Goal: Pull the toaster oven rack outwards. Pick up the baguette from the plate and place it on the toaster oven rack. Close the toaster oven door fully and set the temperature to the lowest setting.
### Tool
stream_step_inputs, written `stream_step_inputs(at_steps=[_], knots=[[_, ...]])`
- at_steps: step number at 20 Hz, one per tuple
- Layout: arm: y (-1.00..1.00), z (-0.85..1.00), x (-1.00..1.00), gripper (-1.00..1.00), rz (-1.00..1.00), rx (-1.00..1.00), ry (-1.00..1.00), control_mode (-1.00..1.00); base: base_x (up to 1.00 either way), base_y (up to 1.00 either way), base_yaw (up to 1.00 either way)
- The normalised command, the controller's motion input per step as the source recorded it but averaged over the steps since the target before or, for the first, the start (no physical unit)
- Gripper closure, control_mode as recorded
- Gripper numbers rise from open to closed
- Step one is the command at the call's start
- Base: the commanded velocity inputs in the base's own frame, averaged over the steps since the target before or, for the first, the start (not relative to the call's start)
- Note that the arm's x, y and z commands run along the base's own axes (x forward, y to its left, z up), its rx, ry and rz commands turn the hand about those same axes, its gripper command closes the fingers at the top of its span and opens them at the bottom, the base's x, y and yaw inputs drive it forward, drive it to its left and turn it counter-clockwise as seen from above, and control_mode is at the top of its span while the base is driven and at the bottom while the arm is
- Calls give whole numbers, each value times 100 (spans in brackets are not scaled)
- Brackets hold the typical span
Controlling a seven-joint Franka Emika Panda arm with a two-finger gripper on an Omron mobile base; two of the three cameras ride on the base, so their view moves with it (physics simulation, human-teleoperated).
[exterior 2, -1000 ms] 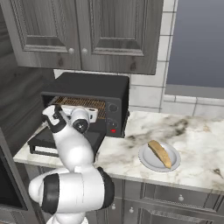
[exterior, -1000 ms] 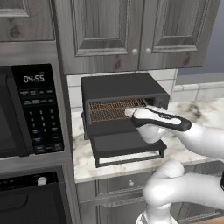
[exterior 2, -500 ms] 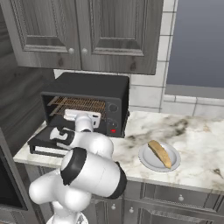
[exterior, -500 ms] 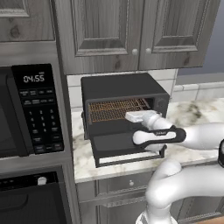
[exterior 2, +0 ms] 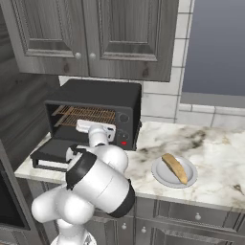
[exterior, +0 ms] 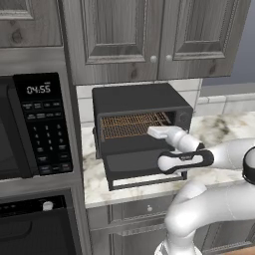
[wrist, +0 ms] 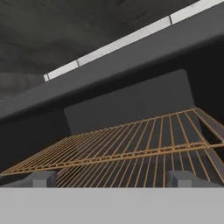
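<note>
The toaster oven door [exterior: 144, 169] is seen lowered, and the tool [exterior: 160, 132] is held wide open at the front edge of the toaster oven rack [exterior: 132, 124] — nothing gripped. The rack is judged not yet pulled out; the baguette [exterior 2: 174, 168] lies untouched on the plate [exterior 2: 160, 175] on the counter [exterior 2: 215, 162] — placing, closing and dial-setting are left.

microwave [exterior: 35, 129] left of counter, clock lit | grey cabinets [exterior: 149, 35] overhead | marble counter [exterior 2: 215, 162] | tiled wall [exterior 2: 162, 103]

The marbled desk [exterior 2: 215, 143] carries the black toaster oven [exterior 2: 103, 98] at its left end and the white plate [exterior 2: 162, 174] well apart to the right.
</note>
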Motion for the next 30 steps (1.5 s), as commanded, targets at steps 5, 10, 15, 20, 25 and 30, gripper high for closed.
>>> stream_step_inputs(at_steps=[5,10,15,20,25,30], knots=[[0,-3,1,-100,-7,9,1,-100,0,0,0],[2,-9,13,-100,-10,2,0,-100,0,0,0],[13,-10,22,-100,-7,0,0,-100,0,0,0],[36,-11,10,-100,-8,0,0,-100,0,0,0],[58,-11,0,-100,-11,0,0,-100,0,0,0],[61,-2,13,-100,-12,0,0,-100,0,0,0]])
